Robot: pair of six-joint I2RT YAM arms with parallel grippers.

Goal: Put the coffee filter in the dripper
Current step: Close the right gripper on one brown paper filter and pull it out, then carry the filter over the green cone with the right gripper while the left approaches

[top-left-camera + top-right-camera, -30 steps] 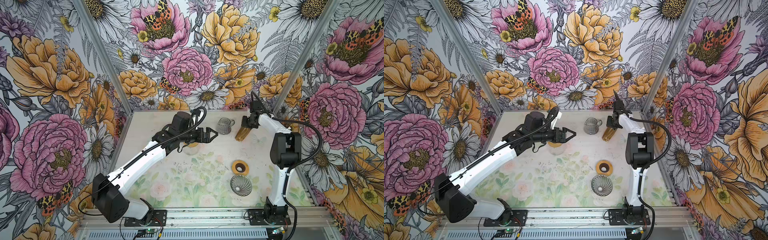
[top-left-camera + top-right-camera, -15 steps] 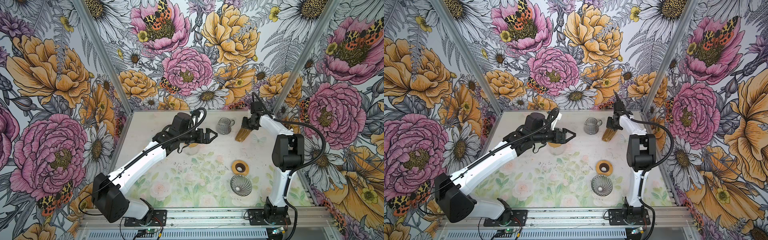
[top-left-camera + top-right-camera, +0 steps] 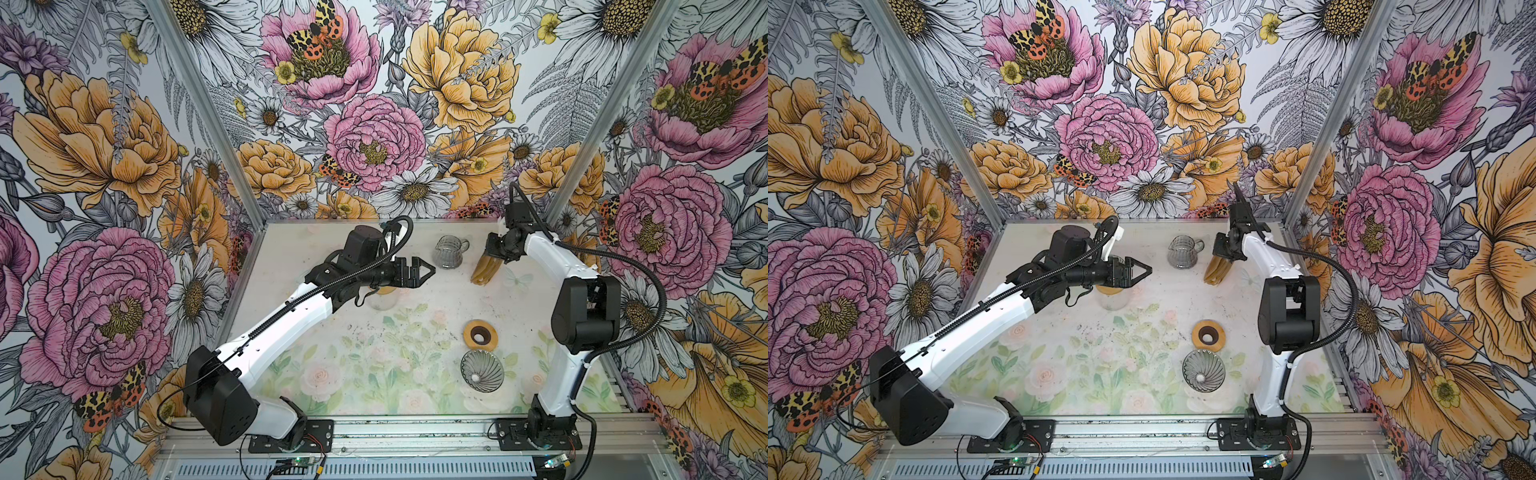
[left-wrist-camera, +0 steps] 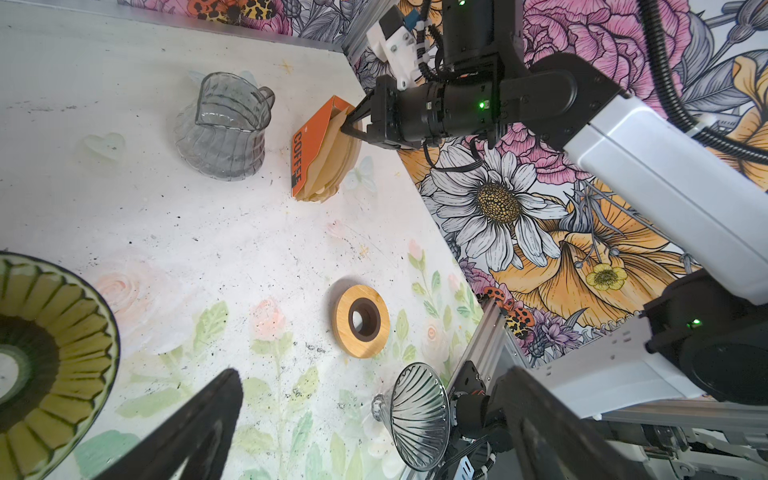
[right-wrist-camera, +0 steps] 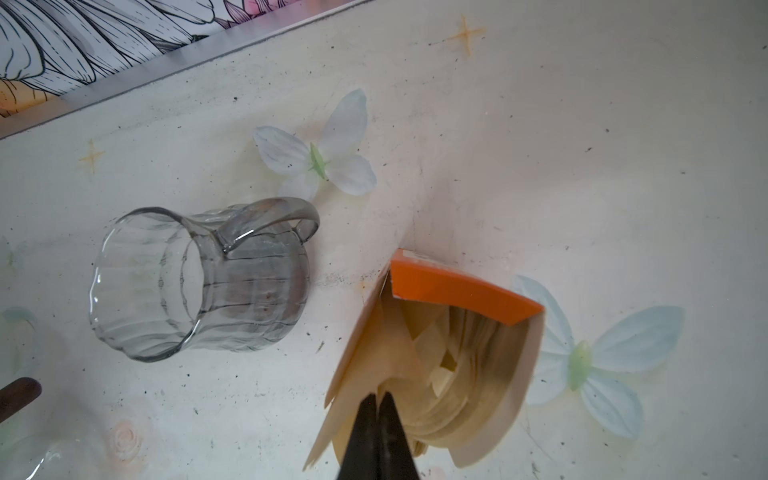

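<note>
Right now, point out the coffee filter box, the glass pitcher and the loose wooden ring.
Coffee filter box (image 4: pixel 306 153): left wrist view, on its orange printed face.
Glass pitcher (image 5: pixel 257 291): right wrist view, on its ribbed body.
Wooden ring (image 3: pixel 468 333): in a top view, on the wood rim beside the hole.

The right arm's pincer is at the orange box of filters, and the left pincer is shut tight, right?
No: the left pincer stands wide open, as the left wrist view shows. The right pincer is indeed at the orange box of filters.
</note>
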